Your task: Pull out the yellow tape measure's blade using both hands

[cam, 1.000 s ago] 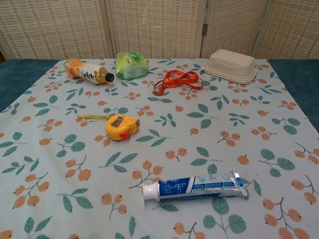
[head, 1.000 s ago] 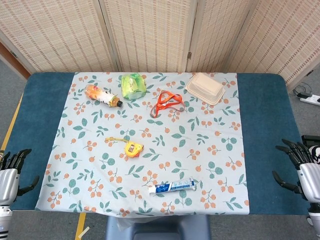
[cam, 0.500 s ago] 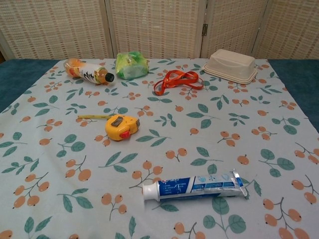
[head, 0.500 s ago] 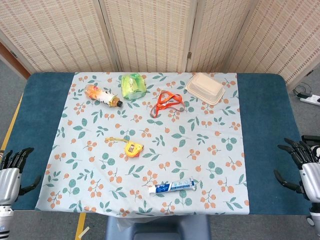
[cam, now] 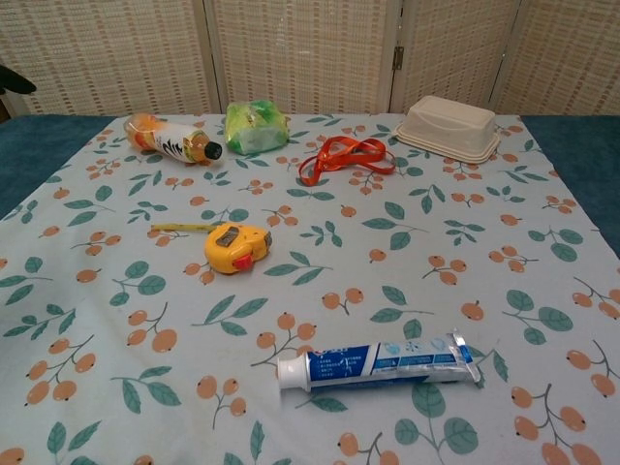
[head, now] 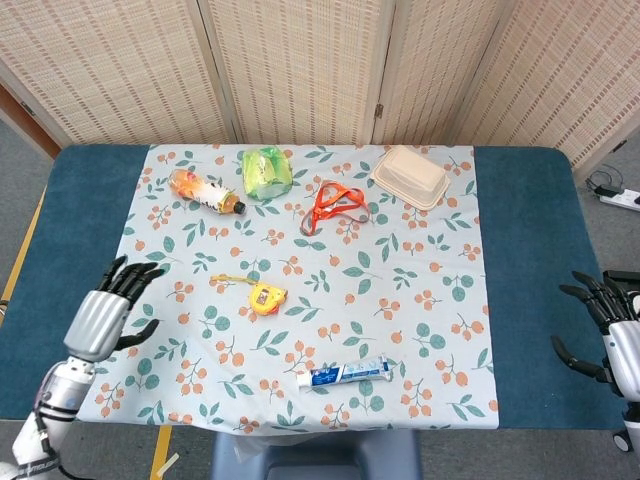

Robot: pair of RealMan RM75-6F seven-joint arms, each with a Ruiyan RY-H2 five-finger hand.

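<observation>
The yellow tape measure [head: 264, 297] [cam: 236, 246] lies on the floral cloth left of the middle, a short length of yellow blade [head: 228, 279] [cam: 182, 228] sticking out to its left. My left hand [head: 108, 307] hovers open over the cloth's left edge, well left of the tape measure, fingers spread; a dark fingertip [cam: 16, 81] shows at the chest view's left edge. My right hand [head: 612, 325] stays open at the table's far right edge, far from the tape measure.
A toothpaste tube [head: 345, 372] lies near the front edge. Along the back are an orange drink bottle [head: 206, 191], a green packet [head: 266, 170], an orange lanyard [head: 335, 204] and a beige lidded box [head: 410, 176]. The blue table [head: 525, 220] flanks the cloth.
My left hand has moved from the table's front left corner right and forward over the cloth's edge. The right hand has stayed put. Objects have not moved.
</observation>
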